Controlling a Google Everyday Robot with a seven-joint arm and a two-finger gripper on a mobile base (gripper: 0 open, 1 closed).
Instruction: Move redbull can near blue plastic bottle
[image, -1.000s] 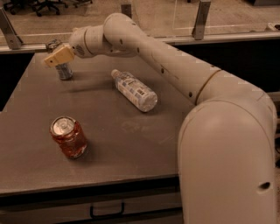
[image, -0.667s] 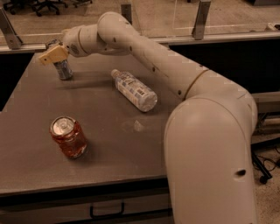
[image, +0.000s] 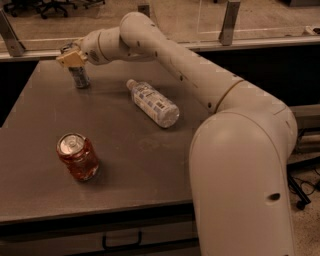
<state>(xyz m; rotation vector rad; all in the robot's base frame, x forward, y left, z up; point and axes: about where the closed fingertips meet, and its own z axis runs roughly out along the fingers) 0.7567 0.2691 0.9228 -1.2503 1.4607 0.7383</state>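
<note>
I have the hand (image: 70, 59) out at the far left corner of the dark grey counter (image: 150, 170), right at the top of the slim, dented silver redbull can (image: 80, 78). The can stands upright there, its long axis vertical, with the hand overlapping its upper part from the right, where the long white arm (image: 170, 55) reaches in. From this view I cannot tell how far the hand is open, nor whether it has hold of the can or only sits against it.

What matters for the move is the line from can to target. The clear plastic bottle with the white cap and pale blue-white label (image: 152, 103) lies on its side to the right of the can and somewhat nearer, clearly apart from it. Its long axis runs diagonally, cap pointing far-left toward the can, base near-right. So I judge the carry to be a short run rightward and nearward, ending just beside the cap end.

The wider red soda can (image: 77, 157) stands near-left, well off that line.
</note>
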